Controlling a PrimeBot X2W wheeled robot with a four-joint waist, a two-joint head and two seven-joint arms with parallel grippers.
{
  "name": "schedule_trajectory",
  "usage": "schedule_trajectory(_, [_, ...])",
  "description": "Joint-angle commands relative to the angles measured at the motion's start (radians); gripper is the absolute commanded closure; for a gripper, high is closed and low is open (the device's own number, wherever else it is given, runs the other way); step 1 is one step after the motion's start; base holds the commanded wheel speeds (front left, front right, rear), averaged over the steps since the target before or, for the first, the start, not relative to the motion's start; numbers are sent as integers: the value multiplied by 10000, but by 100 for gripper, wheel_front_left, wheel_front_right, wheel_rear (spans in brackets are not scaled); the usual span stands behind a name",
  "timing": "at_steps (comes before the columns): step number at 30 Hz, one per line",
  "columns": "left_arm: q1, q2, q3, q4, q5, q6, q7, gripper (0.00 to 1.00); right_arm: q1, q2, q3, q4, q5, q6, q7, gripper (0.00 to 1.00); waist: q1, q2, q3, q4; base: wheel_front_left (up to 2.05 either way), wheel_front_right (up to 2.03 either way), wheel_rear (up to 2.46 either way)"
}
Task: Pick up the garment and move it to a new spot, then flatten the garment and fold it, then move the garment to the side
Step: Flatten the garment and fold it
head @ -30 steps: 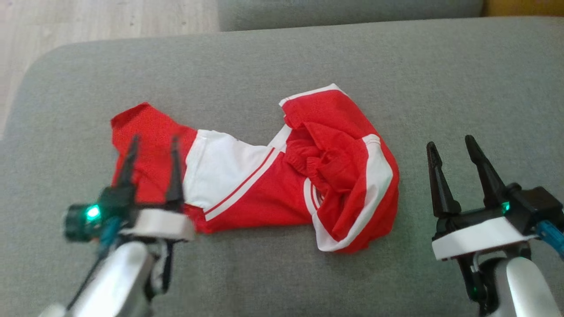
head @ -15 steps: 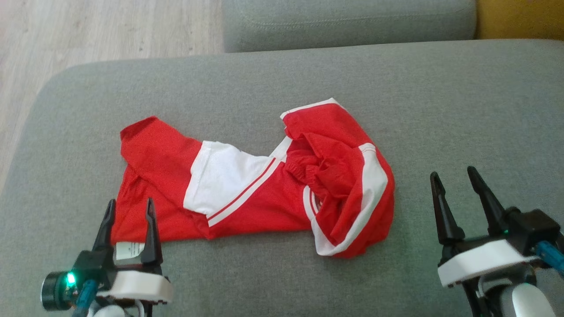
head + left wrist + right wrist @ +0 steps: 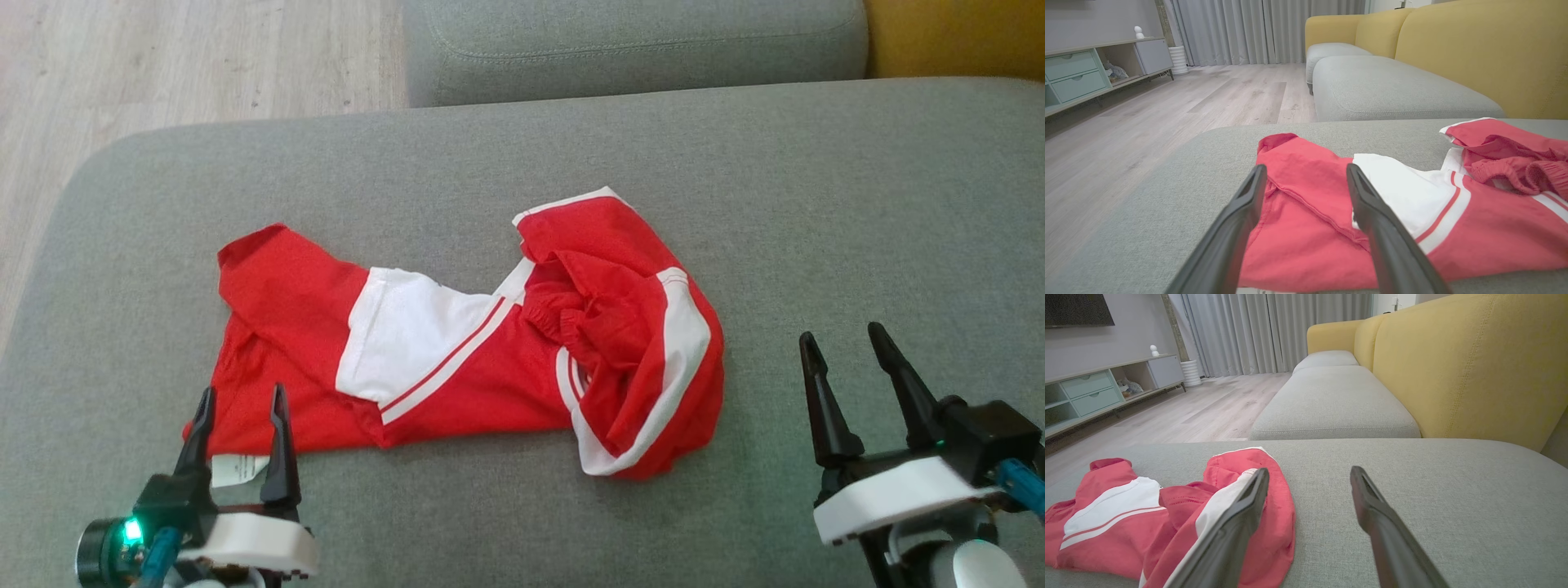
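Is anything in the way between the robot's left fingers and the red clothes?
No, nothing visible is in the way. The open left gripper is right at the garment's near left corner, and its fingers overlap the red edge in the head view. Around them there is just grey cushion.

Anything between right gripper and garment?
No. In the head view, a stretch of bare cushion separates the right gripper from the garment.

A home living room: a yellow sofa [image 3: 1453,375] with grey cushions [image 3: 1331,404], wood floor [image 3: 1208,412] beside it, a low drawer cabinet [image 3: 1094,392] opposite it, long curtains [image 3: 1278,330] beyond it.
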Motion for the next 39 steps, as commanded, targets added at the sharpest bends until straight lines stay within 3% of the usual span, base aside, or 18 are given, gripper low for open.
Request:
schedule_trajectory(1, [-365,319,328,-312,-72,87,7,0,-223,-9,229,-397,-50,-7,16,0,0,0,15,3,0,0,0])
schedule_trajectory(7, [-571,329,152,-324,2,19,163,0,-282,7,240,-406,-40,-7,2,0,0,0,119,33,0,0,0])
schedule_trajectory(10, [-1071,232,-194,-133,-36,-319,686,0,-362,9,223,-415,-28,-7,-20,0,0,0,276,89,0,0,0])
schedule_trajectory(18, [-2879,-503,-1251,1522,-601,-1638,2888,0,-699,-31,400,-329,107,-7,-113,0,0,0,857,-1,0,0,0])
schedule_trajectory(21, [-3311,-715,-1399,2523,-866,-1807,3738,0,-811,-36,418,-260,173,-7,-165,0,0,0,1047,-111,0,0,0])
schedule_trajectory(23, [-3561,-905,-1521,3389,-1209,-1873,4846,0,-887,-51,369,-172,230,-7,-217,0,0,0,1172,-172,0,0,0])
schedule_trajectory(26, [-3625,-1079,-1808,3942,-1662,-2320,6168,0,-936,-44,356,-74,276,-7,-252,0,0,0,1222,-208,0,0,0])
schedule_trajectory(27, [-3638,-1119,-1943,4029,-1786,-2552,6566,5,-955,-39,358,-43,302,-7,-263,0,0,0,1235,-218,0,0,0])
schedule_trajectory(28, [-3674,-1124,-2056,4056,-1844,-2745,6821,76,-971,-32,360,-13,322,-7,-276,0,0,0,1234,-223,0,0,0])
schedule_trajectory(29, [-3711,-1112,-2131,4045,-1866,-2886,6943,100,-982,-24,359,15,339,-7,-291,0,0,0,1225,-224,0,0,0])
schedule_trajectory(33, [-4039,-870,-2237,3513,-1380,-3036,6155,100,-1002,14,323,96,388,-7,-344,0,0,0,1189,-178,0,0,0])
schedule_trajectory(39, [-4632,-326,-1920,1357,-333,-2445,4334,100,-946,61,200,177,380,-7,-370,0,0,0,978,-4,0,0,0])
